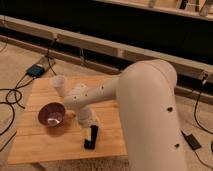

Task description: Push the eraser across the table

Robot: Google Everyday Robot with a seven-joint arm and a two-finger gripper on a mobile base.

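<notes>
The eraser (90, 145) is a small black block lying on the wooden table (45, 142), near its front right edge. My gripper (92, 134) reaches down from the white arm (150, 110) and its pale tip stands right at the eraser's far end, touching or nearly touching it. The arm crosses the table from the right and hides the table's right side.
A purple bowl (51, 114) sits on the table's left middle. A white cup (59, 82) stands at the back left. A small orange-tan object (71, 114) lies beside the bowl. Cables and a blue box (36, 71) lie on the floor to the left.
</notes>
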